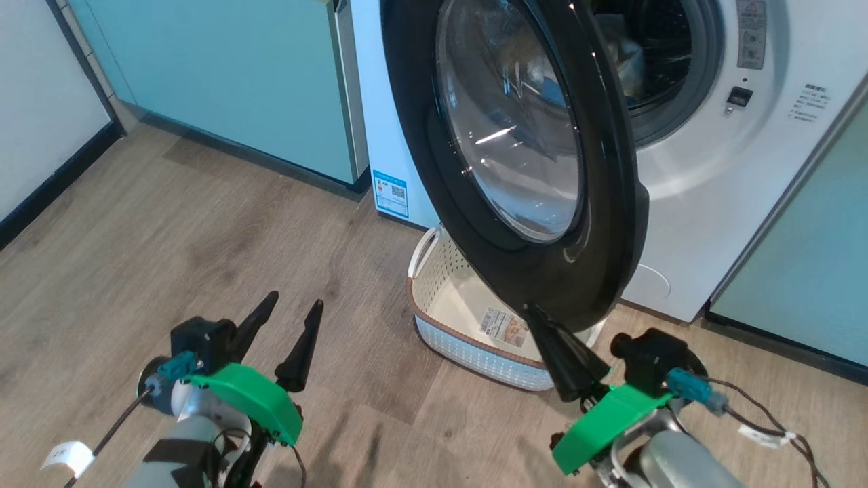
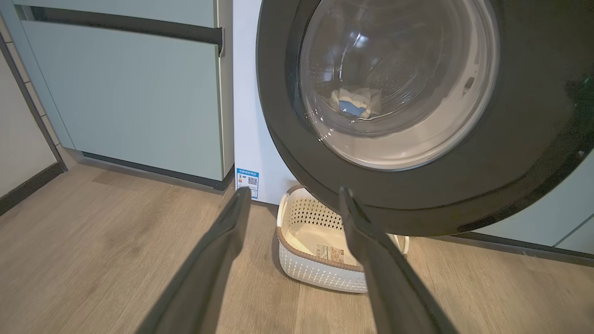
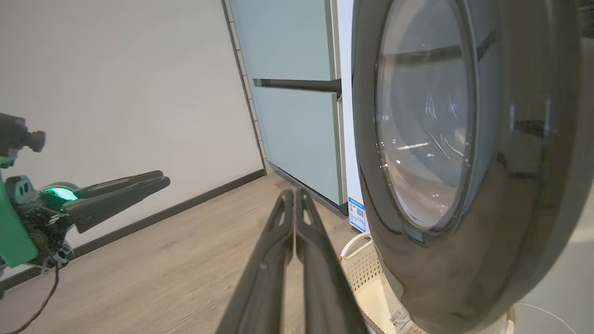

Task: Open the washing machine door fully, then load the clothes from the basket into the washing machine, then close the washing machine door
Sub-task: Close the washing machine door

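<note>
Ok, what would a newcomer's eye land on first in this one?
The large round washing machine door, glossy black rim around bulging clear glass, hangs half-swung across the head view's centre. Beneath it sits the small oval cream perforated basket, its visible base bare but for a label. Through the glass, the left wrist view shows pale yellow clothes with blue parts already inside.
</note>
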